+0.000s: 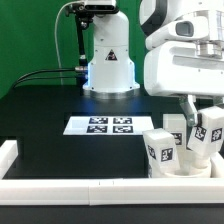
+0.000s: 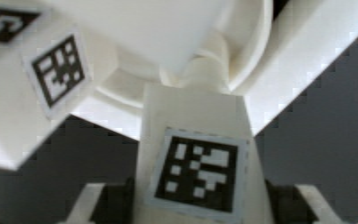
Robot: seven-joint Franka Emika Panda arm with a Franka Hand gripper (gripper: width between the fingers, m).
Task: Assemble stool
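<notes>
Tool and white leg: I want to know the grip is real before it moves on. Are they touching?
Touching. In the wrist view the tool has a finger on each side of the tagged white leg, no gap visible either side.

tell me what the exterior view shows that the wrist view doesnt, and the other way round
Only the exterior view shows the marker board lying flat on the black table, the white border rail along the table's near edge, and the arm's white body above the stool parts.

Only the wrist view shows, close up, the tag on the leg that stands between the gripper fingers, and the seat's curved underside.

Both show the gripper closed on a tagged white leg, another tagged leg beside it, and the seat.
</notes>
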